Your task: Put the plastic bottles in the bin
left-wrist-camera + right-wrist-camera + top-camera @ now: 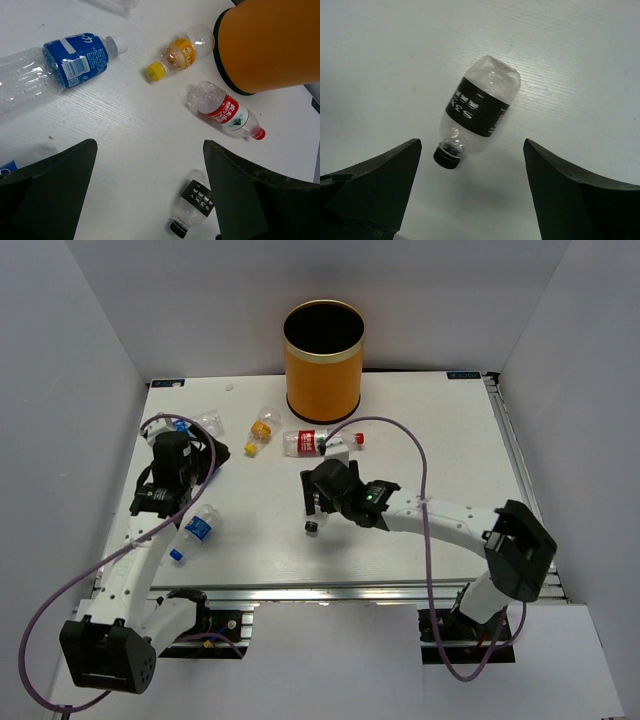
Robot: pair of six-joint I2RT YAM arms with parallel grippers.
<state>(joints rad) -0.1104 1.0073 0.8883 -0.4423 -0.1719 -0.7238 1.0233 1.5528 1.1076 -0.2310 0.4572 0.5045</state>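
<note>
The orange bin (pixel 322 360) stands at the back centre; its wall also shows in the left wrist view (pixel 275 45). A black-label bottle (pixel 477 112) lies on the table just ahead of my open right gripper (pixel 471 145), its black cap nearest the fingers. From above only its cap end (pixel 311 528) shows under the right gripper (pixel 318 502). A red-label bottle (pixel 320 442), an orange-capped bottle (pixel 262 428) and a clear blue-label bottle (pixel 205 422) lie before the bin. Another blue-label bottle (pixel 197 528) lies by the left arm. My left gripper (pixel 150 145) is open and empty above bare table.
The left wrist view shows the blue-label bottle (pixel 75 60), the orange-capped bottle (pixel 177 57), the red-label bottle (pixel 227 112) and the black-label bottle (pixel 195 207). White walls enclose the table (pixel 430 450) on three sides. Purple cables loop over both arms.
</note>
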